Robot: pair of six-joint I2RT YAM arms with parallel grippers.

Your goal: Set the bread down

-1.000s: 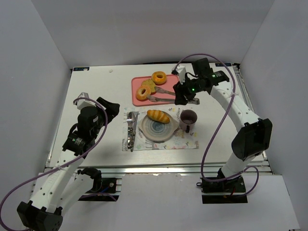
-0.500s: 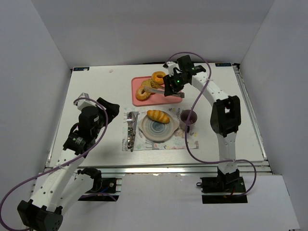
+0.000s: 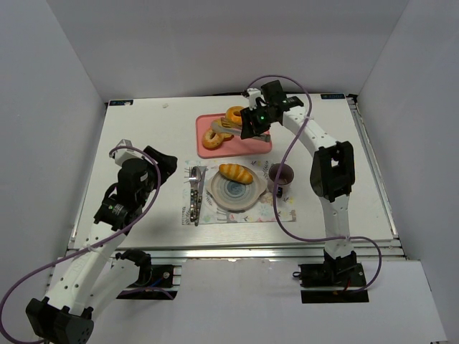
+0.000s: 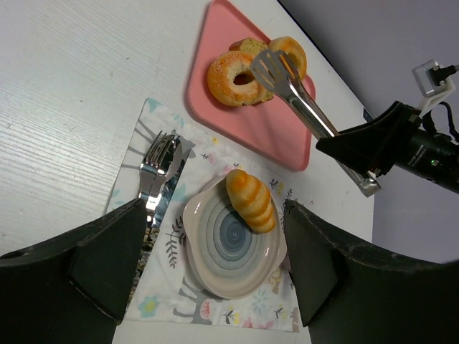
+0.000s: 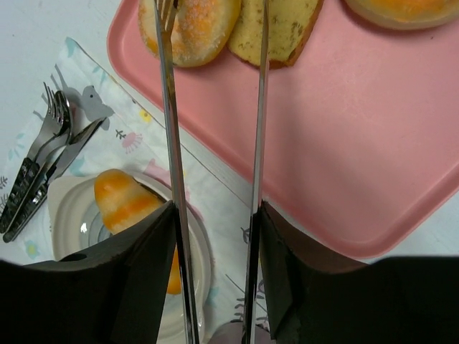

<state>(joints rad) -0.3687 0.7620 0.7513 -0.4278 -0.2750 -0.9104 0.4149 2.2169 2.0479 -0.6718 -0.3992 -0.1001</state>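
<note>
Left gripper (image 3: 163, 159): nearest to me, hanging over bare table with its fingers spread and nothing between them.
Cutlery (image 3: 196, 190): just right of that gripper, on the left edge of the patterned mat (image 3: 283, 213).
Plate (image 3: 222, 202): further right of the left gripper, and nearer me than the right one.
Bread (image 3: 236, 172): lying on the plate's far rim, nearer me than the tong tips, touching neither gripper. By the look of it, it is already set down.
How the bread would handle: I'd judge it light and soft, easily dented, with a ridged crust that gives some bite. Its tapered ends would slip, so take it across the thick middle with a gentle squeeze.
Mug (image 3: 280, 175): near side of the right gripper, just right of the plate.
Right gripper (image 5: 215, 211): fingers pressed onto the tongs (image 4: 301, 107), whose blades stand apart and carry nothing.
Pink tray (image 3: 251, 146): under the tongs, with two doughnuts (image 4: 231, 77) and a flat toast slice (image 5: 276, 29) beyond the tips.
</note>
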